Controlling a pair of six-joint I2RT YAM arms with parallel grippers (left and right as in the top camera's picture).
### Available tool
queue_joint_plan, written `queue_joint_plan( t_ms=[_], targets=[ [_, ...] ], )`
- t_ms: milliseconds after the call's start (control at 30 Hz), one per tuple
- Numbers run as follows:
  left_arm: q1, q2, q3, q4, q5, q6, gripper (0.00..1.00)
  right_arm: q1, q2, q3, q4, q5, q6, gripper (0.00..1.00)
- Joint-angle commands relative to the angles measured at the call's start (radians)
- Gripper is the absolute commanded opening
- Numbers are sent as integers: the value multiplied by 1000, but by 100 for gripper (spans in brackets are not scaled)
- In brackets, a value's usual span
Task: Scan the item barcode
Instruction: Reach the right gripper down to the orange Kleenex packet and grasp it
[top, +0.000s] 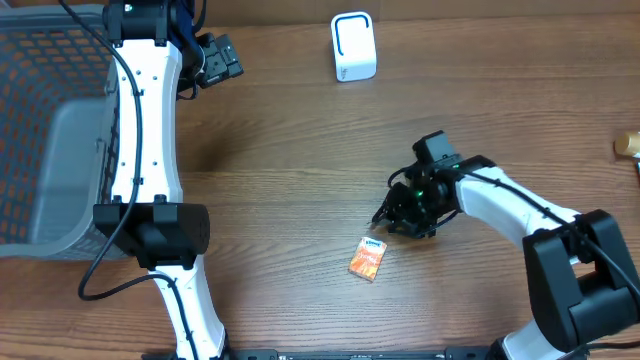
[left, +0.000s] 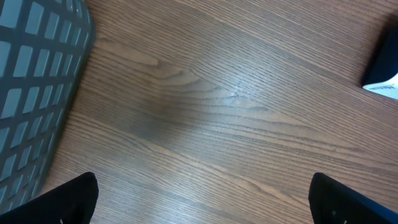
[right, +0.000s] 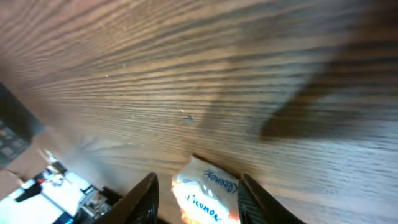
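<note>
The item, a small orange and white tissue packet, lies flat on the wooden table near the front. In the right wrist view the packet shows between my right gripper's dark fingers, with a gap beside the left finger. From overhead the right gripper hovers just up and right of the packet, its jaws partly closed and gripping nothing. The white barcode scanner stands at the back. My left gripper is open wide over bare wood at the back left, and nothing lies between its fingers.
A grey mesh basket fills the left side, and its wall shows in the left wrist view. A dark and white object sits at that view's right edge. A small brown thing lies at the table's far right.
</note>
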Motion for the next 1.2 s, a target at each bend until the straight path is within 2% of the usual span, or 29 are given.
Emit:
queue_joint_plan(
  t_ms=[0, 67, 133, 233, 333, 467, 533, 633, 767, 967, 1167],
  targets=[
    [3, -2, -2, 0, 5, 11, 100, -42, -12, 90, -171, 2, -82, 44],
    [3, -2, -2, 0, 5, 11, 100, -43, -12, 106, -254, 39, -82, 45],
    [3, -2, -2, 0, 5, 11, 100, -34, -17, 105, -352, 67, -81, 36],
    [3, -2, -2, 0, 5, 11, 100, -3, -40, 99, -428, 83, -80, 37],
    [3, -2, -2, 0, 5, 11, 100, 63, -100, 44, -438, 107, -13, 41],
    [3, -2, -2, 0, 5, 11, 100, 146, -142, -27, -283, 116, 107, 49],
    [3, -2, -2, 0, 5, 11, 100, 166, -142, -53, -191, 129, 187, 50],
    [3, -2, -2, 0, 5, 11, 100, 169, -142, -100, -138, 187, 300, 49],
    [3, -2, -2, 0, 5, 11, 100, 171, -142, -159, -27, 114, 304, 49],
    [3, -2, -2, 0, 5, 11, 100, 172, -140, -175, 4, 112, 307, 49],
    [3, -2, -2, 0, 5, 11, 100, 172, -136, -230, 79, 100, 378, 48]
  ],
)
